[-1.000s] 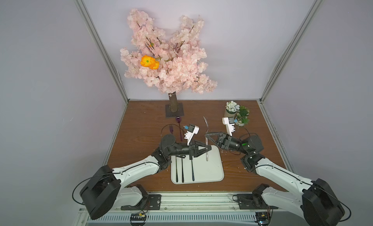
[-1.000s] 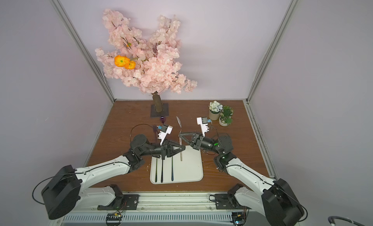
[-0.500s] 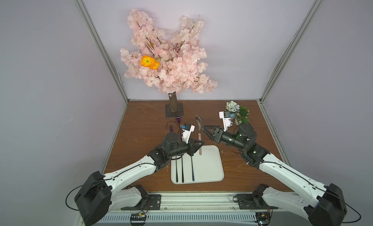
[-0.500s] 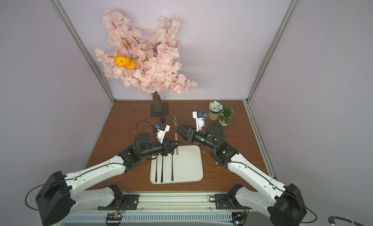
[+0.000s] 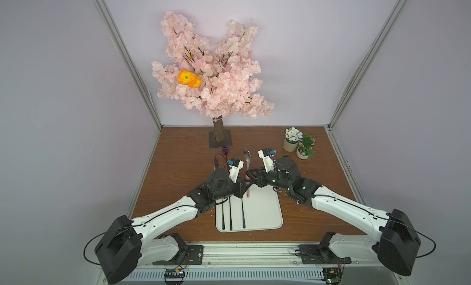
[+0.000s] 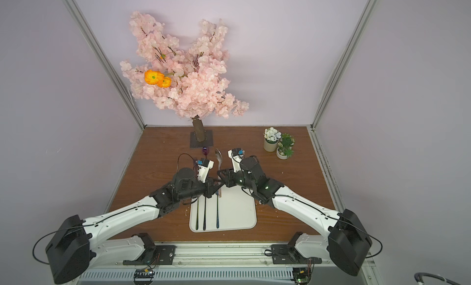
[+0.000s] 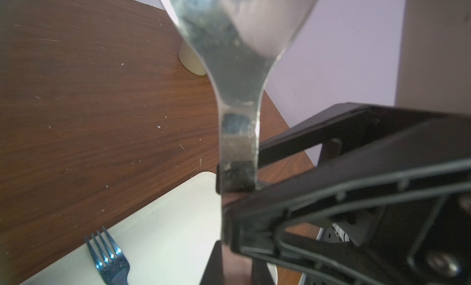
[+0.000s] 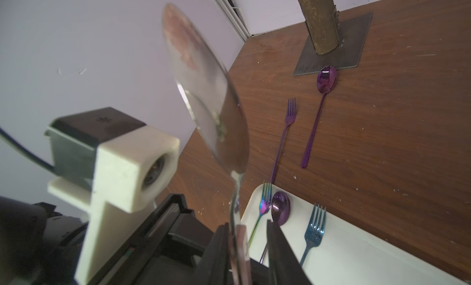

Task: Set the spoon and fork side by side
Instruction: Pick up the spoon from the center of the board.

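- Both top views: the silver spoon [image 5: 247, 156] stands upright over the far edge of the tray [image 5: 266, 212], bowl up. The left gripper [image 5: 243, 189] is clenched on its handle low down, and the right gripper [image 5: 250, 175] meets it from the opposite side
- Left wrist: the spoon's neck fills the frame, and the blue fork [image 7: 109, 255] lies flat on the tray below, apart from it
- Right wrist: the right claw's jaws straddle the handle with a gap showing at one side, so it is released, not gripping
- To do it well, I judge: let one claw alone bear the spoon, tip it flat, and lay it parallel just beside the blue fork, bowl level with tines, neighbours unnudged
- Count: three spoons, namely the silver one, the tray's purple spoon [image 8: 280, 207] and the loose purple spoon [image 8: 326, 79]; three forks, namely the blue one, the rainbow fork [image 8: 264, 202] and the loose purple fork [image 8: 289, 118]. The loose pair lies on the table [image 8: 395, 143] beyond the tray; one tray, two claws
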